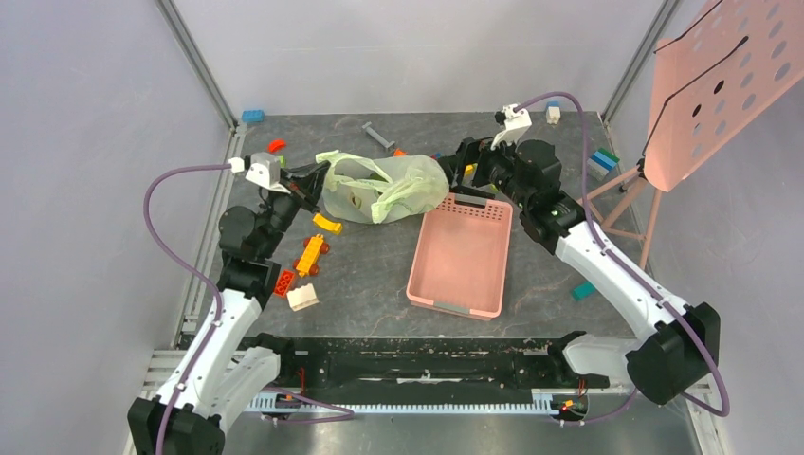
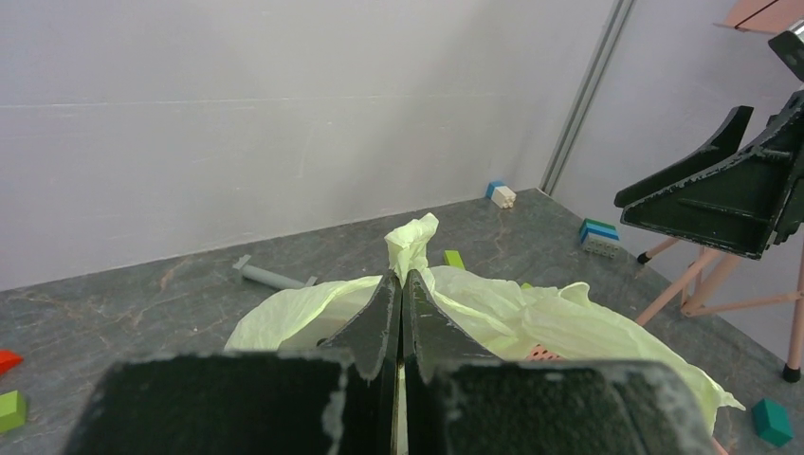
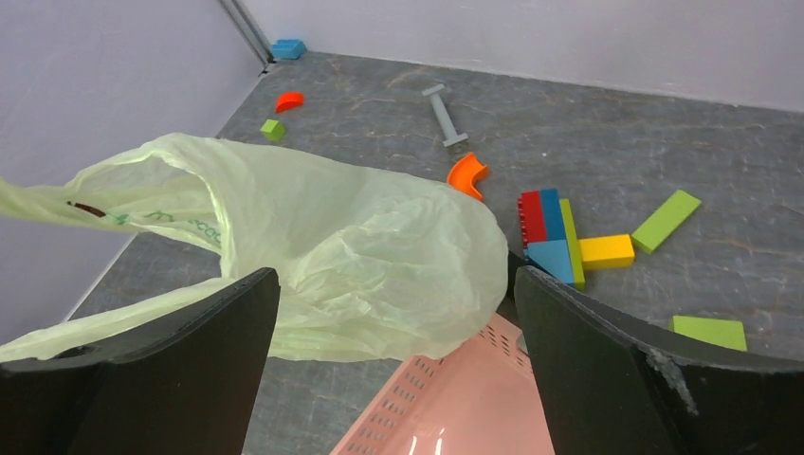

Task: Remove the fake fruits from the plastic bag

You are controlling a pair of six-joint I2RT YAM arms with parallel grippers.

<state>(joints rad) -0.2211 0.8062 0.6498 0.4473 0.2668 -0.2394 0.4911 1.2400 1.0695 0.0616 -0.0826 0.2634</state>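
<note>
Closest to the lens in the left wrist view, the left pincer is clenched on a fold of the plastic bag, and a pale green tuft pokes up past its tips. Seen from above, that pinch is at the bag's left end. The bag's long axis runs left to right across the far middle of the worktop, from the left pincer to the right pincer. Its puffed, rounded end points right, toward the right pincer. That pincer is released, its two black fingers standing wide apart on either side of the rounded end. A handle loop drapes over the bag's near side. The rounded end sits just beside the far left corner of the pink basket. What is inside the bag cannot be made out through the crinkled plastic.

The worktop is dark grey with pale veining. Toy blocks in red, yellow, white, blue and green lie scattered around the bag, and a grey rod lies behind it. Pale lilac walls close in the left and far sides, with metal posts at the far corners. A pink perforated board on a stand leans at the far right.
</note>
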